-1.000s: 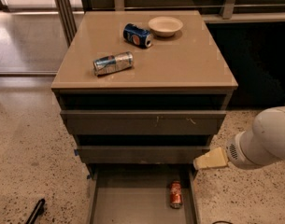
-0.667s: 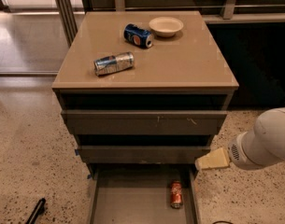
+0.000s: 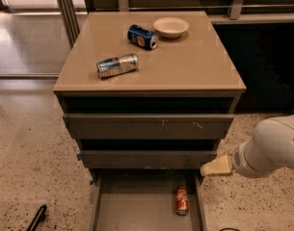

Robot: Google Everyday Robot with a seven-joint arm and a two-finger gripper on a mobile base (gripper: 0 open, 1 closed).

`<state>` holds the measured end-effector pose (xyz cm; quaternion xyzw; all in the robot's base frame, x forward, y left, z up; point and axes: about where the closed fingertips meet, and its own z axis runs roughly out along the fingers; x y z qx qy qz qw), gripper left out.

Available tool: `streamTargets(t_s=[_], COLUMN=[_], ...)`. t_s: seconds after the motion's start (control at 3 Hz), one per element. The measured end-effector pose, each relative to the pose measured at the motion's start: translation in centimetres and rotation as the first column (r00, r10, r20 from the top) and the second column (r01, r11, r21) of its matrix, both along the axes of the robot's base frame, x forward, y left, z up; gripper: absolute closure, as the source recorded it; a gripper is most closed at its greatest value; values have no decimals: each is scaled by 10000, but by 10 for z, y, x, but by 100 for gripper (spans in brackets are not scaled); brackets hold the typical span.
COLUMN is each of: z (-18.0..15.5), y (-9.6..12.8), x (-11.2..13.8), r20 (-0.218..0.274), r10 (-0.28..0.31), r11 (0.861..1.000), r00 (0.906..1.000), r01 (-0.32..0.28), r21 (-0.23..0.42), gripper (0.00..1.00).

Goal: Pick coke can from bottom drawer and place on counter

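Observation:
The coke can [image 3: 181, 200], red with a silver top, lies on its side in the open bottom drawer [image 3: 137, 206], near the drawer's right wall. The counter [image 3: 185, 61] is the glossy tan top of the cabinet above. My gripper [image 3: 216, 167] shows as a beige tip on the white arm at the right. It hangs beside the cabinet's right edge at the height of the middle drawer, above and to the right of the coke can, apart from it.
On the counter lie a blue Pepsi can [image 3: 141, 36] and a silver-and-blue can [image 3: 117, 65], both on their sides, and a beige bowl [image 3: 171, 27] stands at the back. A black object [image 3: 38, 218] lies on the speckled floor at the lower left.

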<state>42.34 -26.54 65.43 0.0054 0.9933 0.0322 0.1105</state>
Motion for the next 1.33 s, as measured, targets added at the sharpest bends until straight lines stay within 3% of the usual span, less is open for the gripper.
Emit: streamTargets(t_s=[0.33, 0.67, 1.0, 1.33], z=[-61, -104, -133, -135], y=[24, 48, 63, 63], x=[15, 24, 29, 30], r20=[-713, -925, -920, -916], r10=[45, 537, 916, 925], r11=[9999, 9975, 9942, 9940], r00=[9974, 9943, 9915, 9915], r01=[-35, -491, -858, -866], r21=[153, 509, 650, 664], gripper=[0, 0, 0, 0])
